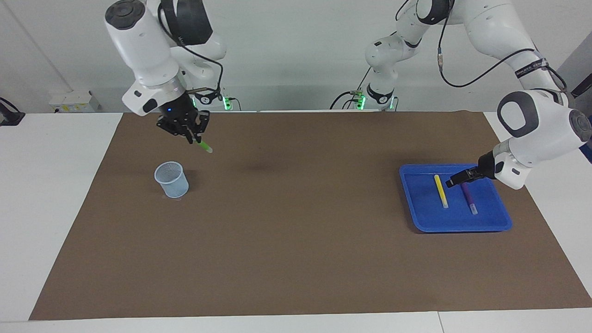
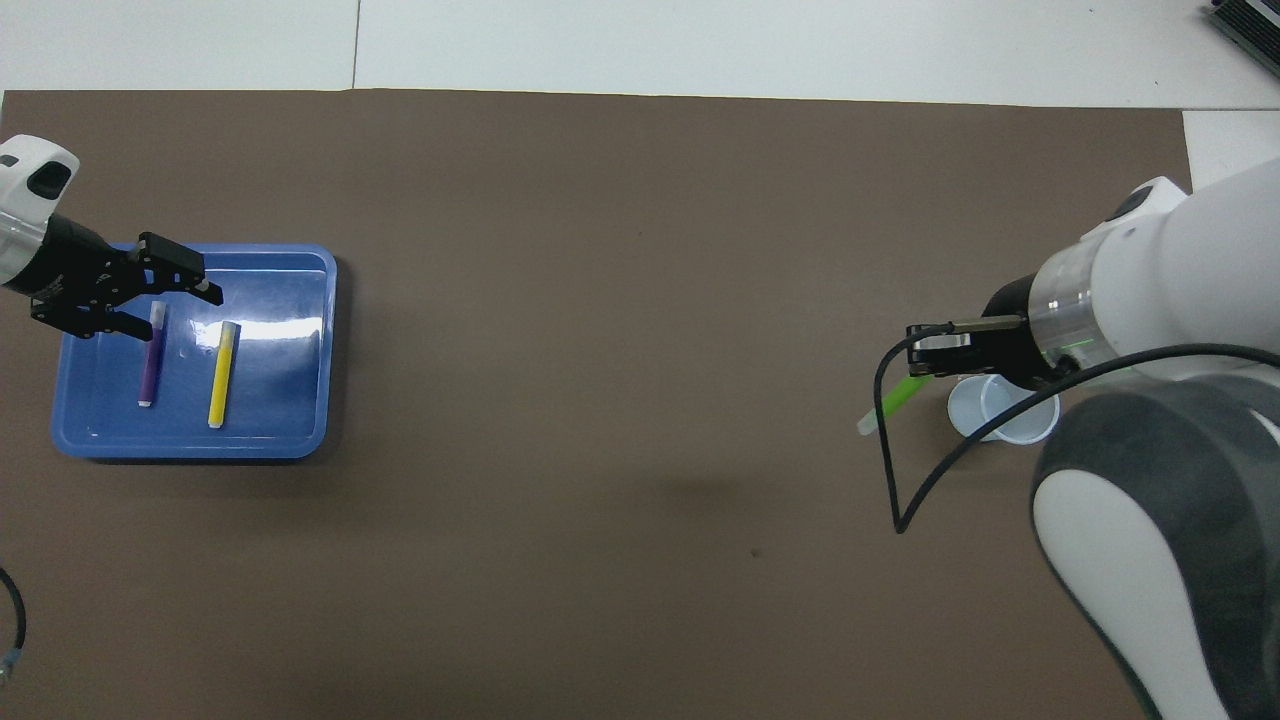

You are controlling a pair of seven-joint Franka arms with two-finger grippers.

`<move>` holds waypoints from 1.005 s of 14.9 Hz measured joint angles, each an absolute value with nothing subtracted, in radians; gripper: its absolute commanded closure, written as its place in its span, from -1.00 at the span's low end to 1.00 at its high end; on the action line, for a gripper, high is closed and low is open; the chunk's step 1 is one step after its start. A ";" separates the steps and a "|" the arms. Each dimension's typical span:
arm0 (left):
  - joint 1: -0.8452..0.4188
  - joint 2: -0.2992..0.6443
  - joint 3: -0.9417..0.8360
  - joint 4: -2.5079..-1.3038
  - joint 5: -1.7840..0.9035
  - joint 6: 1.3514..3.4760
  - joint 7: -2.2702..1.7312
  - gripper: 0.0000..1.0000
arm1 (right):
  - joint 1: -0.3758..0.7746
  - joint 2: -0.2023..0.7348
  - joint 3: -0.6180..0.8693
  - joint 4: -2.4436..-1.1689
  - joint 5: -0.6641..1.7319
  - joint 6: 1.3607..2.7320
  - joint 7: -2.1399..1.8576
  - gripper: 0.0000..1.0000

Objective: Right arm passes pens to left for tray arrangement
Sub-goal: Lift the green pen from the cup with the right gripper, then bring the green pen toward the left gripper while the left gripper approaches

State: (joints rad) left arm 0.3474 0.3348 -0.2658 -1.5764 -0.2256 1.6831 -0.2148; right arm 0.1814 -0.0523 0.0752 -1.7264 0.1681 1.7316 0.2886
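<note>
Over the brown mat (image 1: 296, 231) beside the plastic cup (image 1: 171, 179), right gripper (image 1: 190, 137) clamps the green pen (image 1: 202, 146), tip toward 4 o'clock. Left gripper (image 1: 455, 180), jaws apart, hangs above the blue tray (image 1: 418, 203) holding yellow pen (image 1: 440, 190) and purple pen (image 1: 469, 198).

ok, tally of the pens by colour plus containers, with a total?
Yellow pen: 1, in the tray
Purple pen: 1, in the tray
Green pen: 1, in the right hand
Blue tray: 1
Plastic cup: 1
Total: 5
</note>
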 measured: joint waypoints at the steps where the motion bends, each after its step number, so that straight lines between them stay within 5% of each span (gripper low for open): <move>1: 0.346 0.321 -0.278 -1.576 -0.265 1.671 -0.291 -1.00 | 0.208 -0.056 0.077 -1.726 0.194 1.768 0.352 1.00; 5: 0.336 0.266 -0.311 -1.576 -0.434 1.636 -0.671 -1.00 | 0.333 -0.055 0.079 -1.742 0.223 1.959 0.628 1.00; 11: 0.310 0.224 -0.355 -1.577 -0.649 1.631 -1.188 -1.00 | 0.538 -0.085 0.090 -1.929 0.259 2.362 0.938 1.00; 15: 0.292 0.207 -0.374 -1.595 -0.727 1.631 -1.345 -1.00 | 0.576 -0.116 0.092 -2.013 0.259 2.531 0.994 1.00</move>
